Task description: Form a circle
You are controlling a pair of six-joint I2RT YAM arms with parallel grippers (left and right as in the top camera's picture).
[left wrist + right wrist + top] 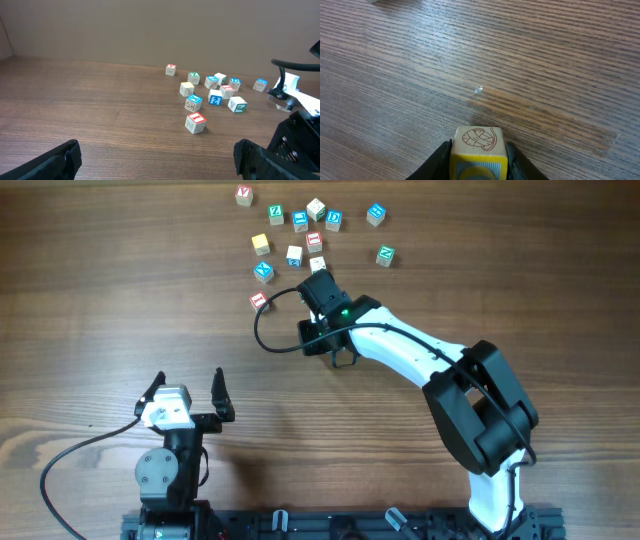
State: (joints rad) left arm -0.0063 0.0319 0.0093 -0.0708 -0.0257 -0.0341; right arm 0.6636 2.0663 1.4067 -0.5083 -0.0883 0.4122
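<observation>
In the right wrist view, the bottom edge crops the held cube (pixel 479 147), and I cannot read its front face. The right gripper (pixel 479 167) shows only cropped fingers (pixel 439 162). In the left wrist view, the left gripper (pixel 155 170) fingers (pixel 45 162) are blurred and cropped. I find the letters on the far cubes (pixel 215 99) too small to read.

— Entry one, letter cubes (pixel 294 255): quantity?
— Thirteen from overhead (the left wrist view shows only twelve).
— Entry two, arms?
— Two: left arm (pixel 170 455), right arm (pixel 420 358).
— Grippers?
— Two: left gripper (pixel 187 385), right gripper (pixel 318 275).
— Tables?
— One table (pixel 90 300).
</observation>
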